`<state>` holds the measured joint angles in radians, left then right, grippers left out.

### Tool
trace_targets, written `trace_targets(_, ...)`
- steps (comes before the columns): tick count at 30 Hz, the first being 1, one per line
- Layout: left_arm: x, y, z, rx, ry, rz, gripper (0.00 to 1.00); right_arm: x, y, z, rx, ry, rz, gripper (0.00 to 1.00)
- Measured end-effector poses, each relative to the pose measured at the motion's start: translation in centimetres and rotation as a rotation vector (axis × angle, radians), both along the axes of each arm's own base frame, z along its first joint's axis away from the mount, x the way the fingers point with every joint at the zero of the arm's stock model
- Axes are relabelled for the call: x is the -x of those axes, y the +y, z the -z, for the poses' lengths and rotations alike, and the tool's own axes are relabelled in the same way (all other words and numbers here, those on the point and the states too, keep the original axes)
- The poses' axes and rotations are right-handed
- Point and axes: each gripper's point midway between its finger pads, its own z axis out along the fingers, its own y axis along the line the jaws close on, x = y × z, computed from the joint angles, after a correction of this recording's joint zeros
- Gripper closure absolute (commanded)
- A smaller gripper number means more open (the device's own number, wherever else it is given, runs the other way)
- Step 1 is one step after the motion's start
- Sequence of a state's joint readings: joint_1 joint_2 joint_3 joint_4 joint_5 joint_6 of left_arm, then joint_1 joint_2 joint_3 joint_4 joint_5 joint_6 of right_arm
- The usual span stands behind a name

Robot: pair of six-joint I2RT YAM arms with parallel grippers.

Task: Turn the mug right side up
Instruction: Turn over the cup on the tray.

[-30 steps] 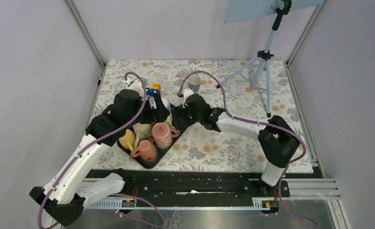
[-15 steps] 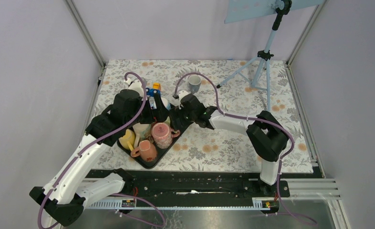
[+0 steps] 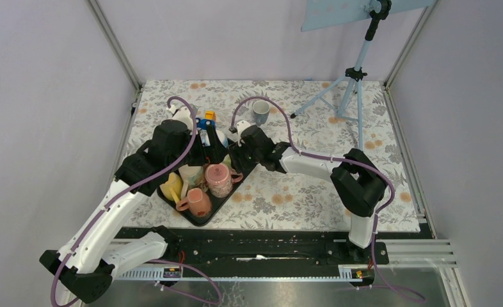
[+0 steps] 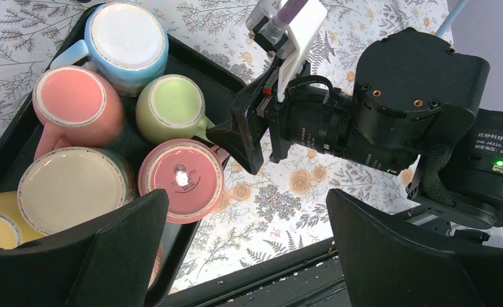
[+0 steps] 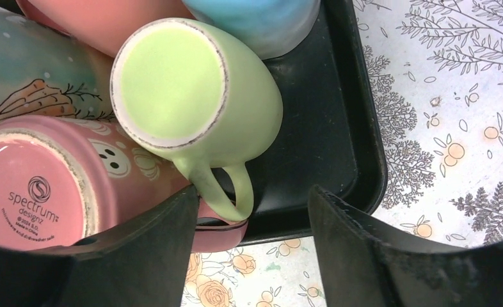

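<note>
Green mug (image 5: 191, 89) mouth hidden; blue mug (image 5: 255, 16) cropped.

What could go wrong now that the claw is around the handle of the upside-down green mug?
The right gripper straddles only the thin handle of the pale green ceramic mug; pinched there, it may swing or slip. The pink printed-base mug crowds that handle in the black tray, so lifting might knock it.
</note>
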<state>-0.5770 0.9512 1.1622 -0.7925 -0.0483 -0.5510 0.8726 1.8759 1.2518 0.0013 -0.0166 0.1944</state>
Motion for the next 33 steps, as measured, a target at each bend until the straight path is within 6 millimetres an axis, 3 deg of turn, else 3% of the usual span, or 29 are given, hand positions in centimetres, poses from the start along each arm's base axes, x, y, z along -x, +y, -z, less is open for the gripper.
trace_targets(7,0.0,0.0,0.0,0.0,0.0,0.0,0.01,-0.1,0.0,-0.2,0.018,-0.027,-0.043,0.37)
trace_targets(24,0.1,0.1,0.5,-0.006,0.009,0.0,0.01,0.0,1.2,1.4,0.097,-0.022,-0.152,0.48)
trace_targets(28,0.1,0.1,0.5,-0.006,0.009,0.0,0.01,0.0,1.5,1.4,0.105,-0.025,-0.166,0.55)
trace_targets(33,0.1,0.1,0.4,-0.006,0.009,0.0,0.01,0.4,1.8,1.4,0.112,-0.027,-0.181,0.71)
